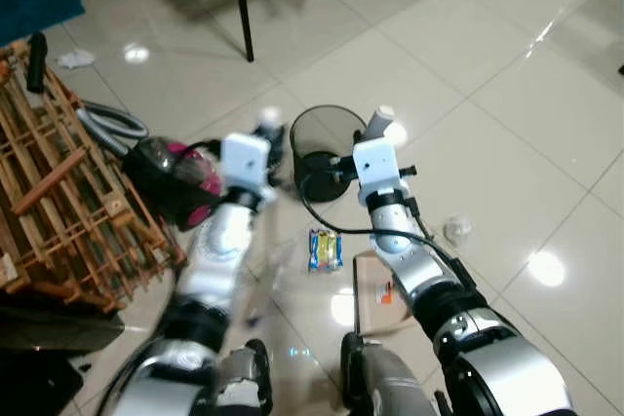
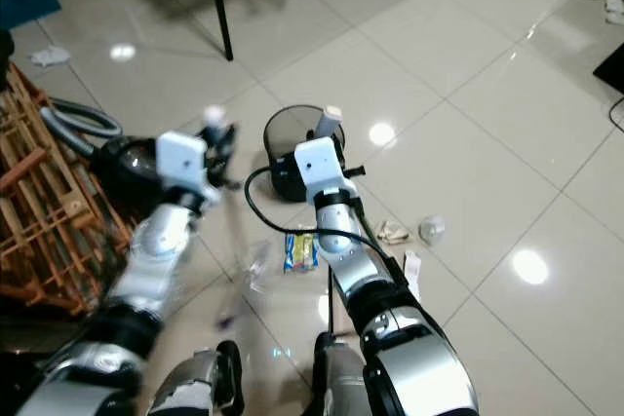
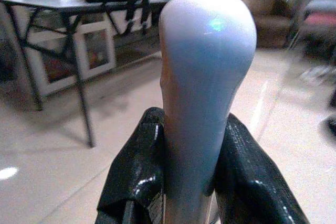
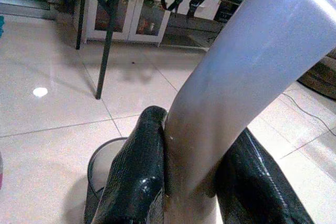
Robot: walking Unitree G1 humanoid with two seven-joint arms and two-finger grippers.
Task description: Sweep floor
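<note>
both arms raised forward; left claw (image 3: 181,182) and right claw (image 4: 194,177) pinching white handles (image 3: 205,66).

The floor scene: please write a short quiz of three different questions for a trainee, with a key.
1. True or false: the black bin lies on its side.
2. What does each gripper hold?
3. The snack packet lies: A) inside the bin, B) on the tiles, C) on the wooden rack.

Key:
1. False, it stands upright.
2. The left gripper and the right gripper are each shut on a white handle.
3. B
</note>
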